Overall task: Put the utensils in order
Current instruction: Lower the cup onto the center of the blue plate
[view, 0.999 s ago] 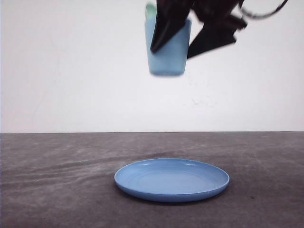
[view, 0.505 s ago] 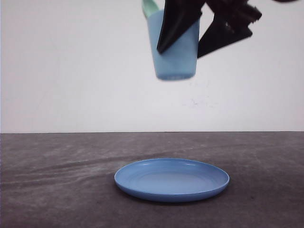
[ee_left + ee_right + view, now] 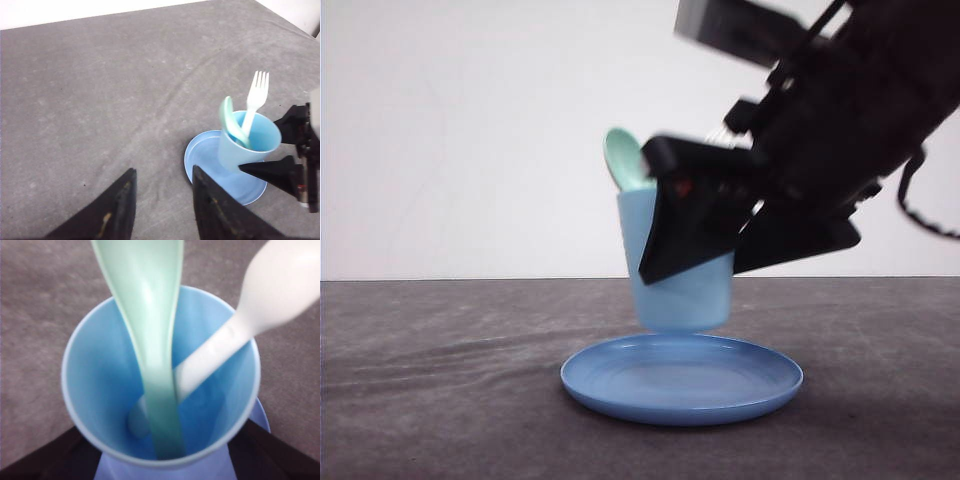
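Down it has come: a few seconds ago the light blue cup (image 3: 678, 280) hung high above the desk (image 3: 440, 380), and now its base sits just over the blue plate (image 3: 682, 380), touching or nearly so, hard to call from the front. The right tool (image 3: 720, 262) has dropped with it and is clamped on the cup's wall, one dark finger (image 3: 685, 240) crossing the front face, the other on the far right side.

Around it, little else: bare grey desk on every side and a plain white wall behind. The right arm's bulk hangs over the upper right and hides the cup's right rim in the front view.

Inside the cup, both utensils stand handle-down. The mint-green spoon (image 3: 231, 120) leans toward the left rim, bowl poking up above it. The white fork (image 3: 254, 100) leans the other way, tines up. From the right wrist, spoon (image 3: 150, 340) and fork (image 3: 240, 325) cross low in the cup, directly between the gripping fingers.

The left tool (image 3: 162, 210) hovers well apart over bare desk, fingers spread, holding nothing.
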Controlling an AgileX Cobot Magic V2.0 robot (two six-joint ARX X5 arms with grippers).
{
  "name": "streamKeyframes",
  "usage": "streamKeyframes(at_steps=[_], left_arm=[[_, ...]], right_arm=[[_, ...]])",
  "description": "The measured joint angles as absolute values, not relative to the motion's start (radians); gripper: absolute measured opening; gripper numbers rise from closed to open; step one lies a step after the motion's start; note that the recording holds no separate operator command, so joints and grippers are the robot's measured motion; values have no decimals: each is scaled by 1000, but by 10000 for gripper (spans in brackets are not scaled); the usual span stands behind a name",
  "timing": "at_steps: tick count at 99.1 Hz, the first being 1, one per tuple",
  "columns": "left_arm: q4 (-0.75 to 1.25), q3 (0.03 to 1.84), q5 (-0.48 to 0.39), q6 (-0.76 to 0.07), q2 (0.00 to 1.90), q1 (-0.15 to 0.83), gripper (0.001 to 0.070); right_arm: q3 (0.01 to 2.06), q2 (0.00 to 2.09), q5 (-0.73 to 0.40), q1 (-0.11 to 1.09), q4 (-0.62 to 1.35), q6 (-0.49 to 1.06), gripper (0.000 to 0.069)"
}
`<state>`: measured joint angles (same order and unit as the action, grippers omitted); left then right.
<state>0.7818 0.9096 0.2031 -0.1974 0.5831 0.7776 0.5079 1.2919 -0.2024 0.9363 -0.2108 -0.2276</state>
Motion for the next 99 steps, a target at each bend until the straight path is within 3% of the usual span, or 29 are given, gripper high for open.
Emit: streamKeyframes(at_steps=[29,65,81,99], left_arm=[[782,910,203,-195,583,778,196],[782,910,203,-190,583,778,196],[782,910,203,-183,583,778,196],[782,910,203,-183,583,778,196]], right_arm=[[508,1447,-206,943,-322,-228,410],[508,1467,-205,948,-347,-238,414],[508,1467,-192,949,-319,-246,586],[508,1461,-190,949,-263,-260,630]])
